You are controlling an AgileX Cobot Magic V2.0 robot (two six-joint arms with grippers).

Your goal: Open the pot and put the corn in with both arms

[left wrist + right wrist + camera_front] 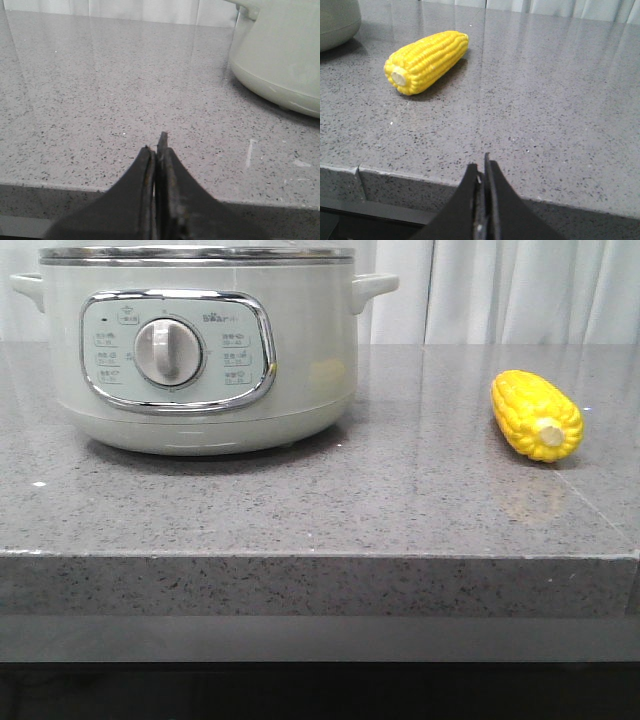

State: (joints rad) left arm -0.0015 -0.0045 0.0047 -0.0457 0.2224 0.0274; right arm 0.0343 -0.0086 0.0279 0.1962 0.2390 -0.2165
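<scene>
Black and pressed together, the fingers of my left hand and right hand grip nothing, both low at the near edge of the table, which I take as a resting pose. The corn lies on its side ahead of my right hand, stub end toward me. The pot, lid on, stands well apart on the left, so I judge nothing is begun.

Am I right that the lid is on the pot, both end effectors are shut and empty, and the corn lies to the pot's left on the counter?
Not quite. In the front view the corn lies to the right of the pot, not its left. The rest holds: lid on, left end effector and right end effector shut and empty.
</scene>
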